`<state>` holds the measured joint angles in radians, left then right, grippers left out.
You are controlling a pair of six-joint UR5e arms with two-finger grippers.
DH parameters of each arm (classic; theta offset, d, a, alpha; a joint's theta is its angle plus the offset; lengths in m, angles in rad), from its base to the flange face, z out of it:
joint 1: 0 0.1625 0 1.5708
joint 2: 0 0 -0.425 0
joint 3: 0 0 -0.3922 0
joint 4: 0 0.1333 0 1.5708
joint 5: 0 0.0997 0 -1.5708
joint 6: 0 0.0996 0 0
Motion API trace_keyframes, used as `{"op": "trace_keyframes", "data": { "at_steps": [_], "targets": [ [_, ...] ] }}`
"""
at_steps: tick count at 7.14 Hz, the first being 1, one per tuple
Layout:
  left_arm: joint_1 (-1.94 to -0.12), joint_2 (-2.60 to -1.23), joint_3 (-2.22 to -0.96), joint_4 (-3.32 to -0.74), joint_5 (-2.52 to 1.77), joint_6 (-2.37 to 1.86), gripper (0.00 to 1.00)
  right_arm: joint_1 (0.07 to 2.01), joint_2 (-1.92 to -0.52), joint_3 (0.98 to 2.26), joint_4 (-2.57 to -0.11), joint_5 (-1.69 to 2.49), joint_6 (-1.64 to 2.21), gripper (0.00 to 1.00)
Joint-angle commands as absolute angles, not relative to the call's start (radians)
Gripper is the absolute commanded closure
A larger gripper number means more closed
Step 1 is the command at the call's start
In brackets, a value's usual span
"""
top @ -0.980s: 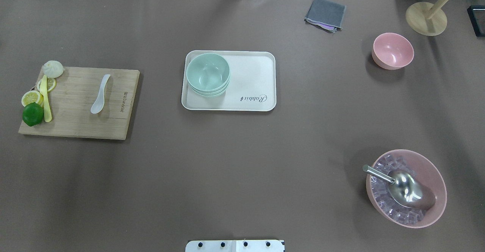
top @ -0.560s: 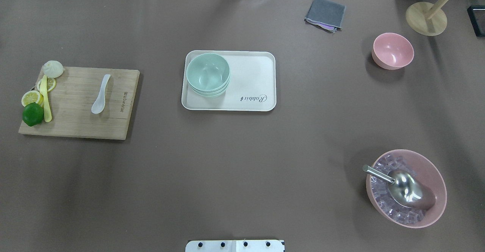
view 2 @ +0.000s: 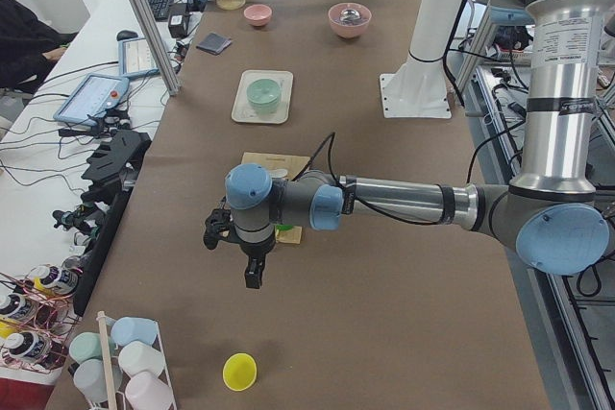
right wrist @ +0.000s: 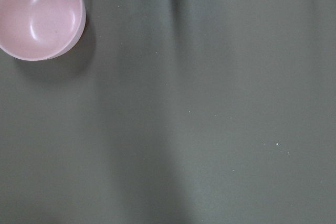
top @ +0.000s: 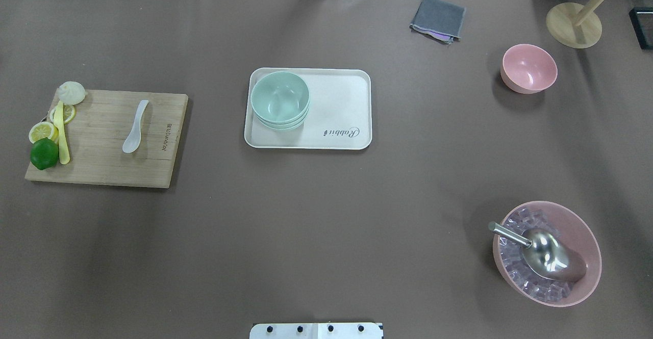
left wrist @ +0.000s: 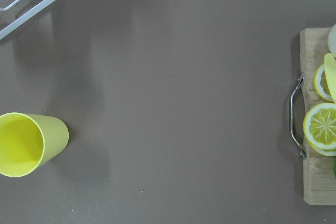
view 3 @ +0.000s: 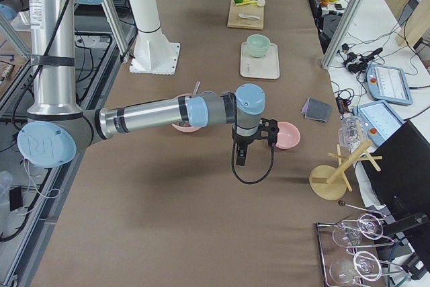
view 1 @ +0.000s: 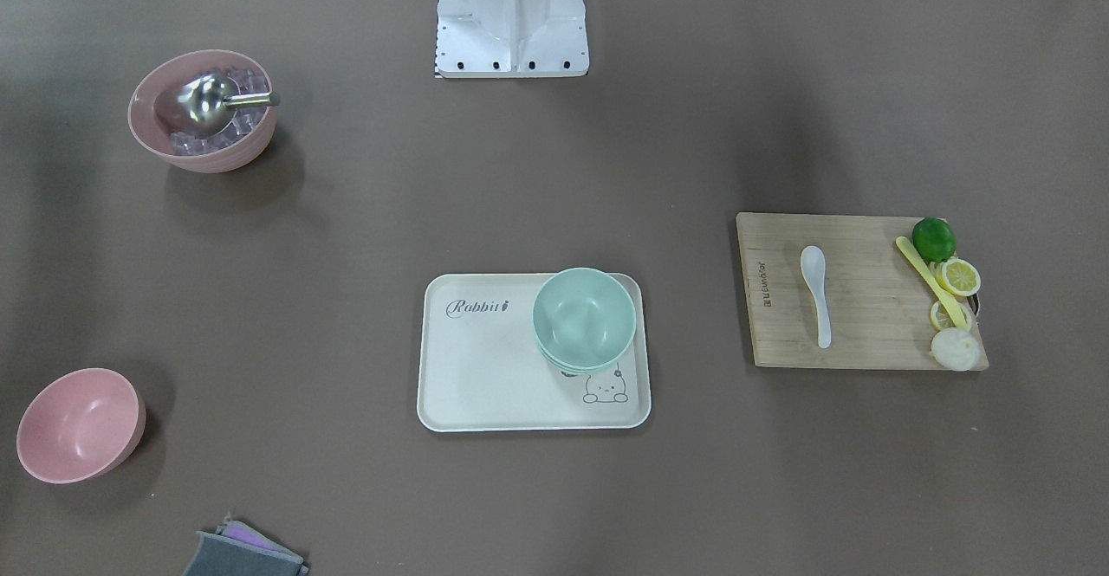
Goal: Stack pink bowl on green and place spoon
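1. Pink bowl [top: 529, 68] stands upright and empty on the bench [top: 326, 227], near my right end effector [view 3: 240, 158]. In the right wrist view it fills the upper left corner, off to one side of me and not beneath me.
2. My right end effector hangs above bare bench and touches nothing. It shows only in a side view, so I cannot tell whether its fingers are apart or together.
3. Green bowl [top: 279, 97], topmost of a nested stack, sits in one corner of the tray [top: 342, 99]. It is roughly between my two end effectors and well apart from both.
4. Spoon [top: 135, 127] lies flat on the board [top: 102, 171], near my left end effector [view 2: 252, 277] but not under it.
5. My left end effector hangs over bare bench just off the board's end, between the board and a cup [left wrist: 26, 142]. The left wrist view has lemon slices [left wrist: 321, 128] at its right edge and the cup at its lower left.
6. My left end effector holds nothing that I can see. I cannot tell whether it is spread or closed.
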<state>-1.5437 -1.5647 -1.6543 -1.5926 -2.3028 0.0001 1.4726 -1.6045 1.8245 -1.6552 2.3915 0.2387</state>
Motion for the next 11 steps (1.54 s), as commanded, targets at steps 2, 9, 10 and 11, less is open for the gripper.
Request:
{"op": "trace_keyframes", "data": {
  "at_steps": [2, 9, 10, 11],
  "targets": [
    [-1.542, -1.578, -1.658, -1.597, -2.31, -0.021, 0.02, 1.473, -1.589, 1.815, -1.655, 2.39, 0.239, 0.0],
    [-1.522, -1.657, -1.635, -1.755, -2.362, -0.054, 0.02, 1.439, -1.393, 1.683, -1.657, 2.393, 0.302, 0.0],
    [-1.522, -1.658, -1.638, -1.753, -2.414, -0.054, 0.02, 1.418, -1.375, 1.663, -1.655, 2.393, 0.33, 0.0],
    [-1.522, -1.658, -1.638, -1.753, -2.428, -0.055, 0.02, 1.398, -1.343, 1.611, -1.602, 2.385, 0.409, 0.0]
  ]
}}
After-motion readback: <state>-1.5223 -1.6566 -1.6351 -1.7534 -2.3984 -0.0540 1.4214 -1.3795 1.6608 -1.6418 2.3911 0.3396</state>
